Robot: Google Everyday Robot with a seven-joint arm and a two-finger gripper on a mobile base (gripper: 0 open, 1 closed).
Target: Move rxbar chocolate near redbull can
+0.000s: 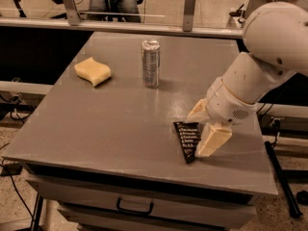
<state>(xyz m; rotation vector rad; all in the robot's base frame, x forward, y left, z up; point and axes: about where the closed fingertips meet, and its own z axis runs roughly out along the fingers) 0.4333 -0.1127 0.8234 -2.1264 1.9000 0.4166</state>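
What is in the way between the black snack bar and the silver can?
Nothing I can see. Only bare table lies between the rxbar chocolate and the redbull can. The yellow sponge sits past the can, off the path. The claw is right at the bar.
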